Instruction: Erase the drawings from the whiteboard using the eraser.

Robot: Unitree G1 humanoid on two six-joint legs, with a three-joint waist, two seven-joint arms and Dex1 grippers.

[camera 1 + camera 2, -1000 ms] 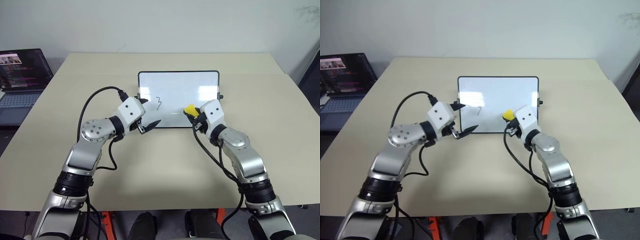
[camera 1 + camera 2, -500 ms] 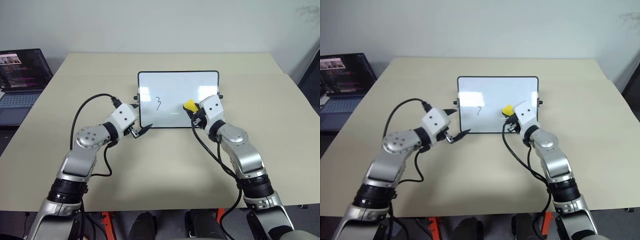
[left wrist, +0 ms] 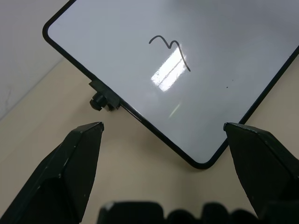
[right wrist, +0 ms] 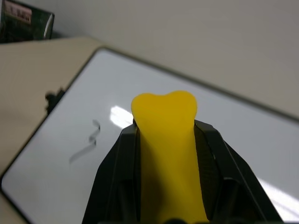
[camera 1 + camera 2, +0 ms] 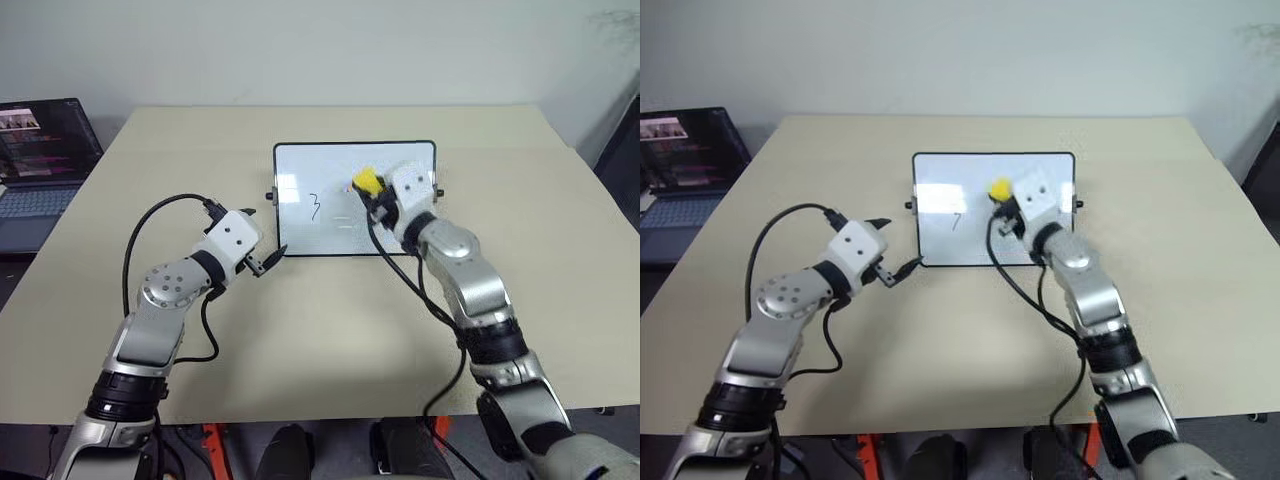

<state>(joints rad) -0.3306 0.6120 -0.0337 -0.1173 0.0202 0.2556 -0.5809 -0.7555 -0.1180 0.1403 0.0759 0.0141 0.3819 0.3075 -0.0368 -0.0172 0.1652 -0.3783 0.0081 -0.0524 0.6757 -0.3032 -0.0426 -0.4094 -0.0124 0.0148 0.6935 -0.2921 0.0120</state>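
The whiteboard (image 5: 320, 170) stands tilted in the middle of the beige table. A single thin dark drawing shaped like a 3 (image 5: 317, 207) sits on its left half, also seen in the left wrist view (image 3: 170, 51) and the right wrist view (image 4: 88, 140). My right gripper (image 5: 372, 192) is shut on the yellow eraser (image 5: 366, 182), held above the board's middle, just right of the drawing. The eraser (image 4: 166, 140) sticks out between its black fingers (image 4: 117, 168). My left gripper (image 5: 268, 260) stands open at the board's near left corner, off the board, with nothing between its fingers (image 3: 79, 158).
An open dark laptop (image 5: 40, 160) sits on a lower surface at the far left. A small black knob (image 3: 98, 100) juts from the board's left side. Bare beige table (image 5: 330, 330) surrounds the board on all sides.
My right gripper has lifted the eraser and carried it left, from the board's near right edge to above its middle. My left gripper has drawn back to the left, off the board's corner.
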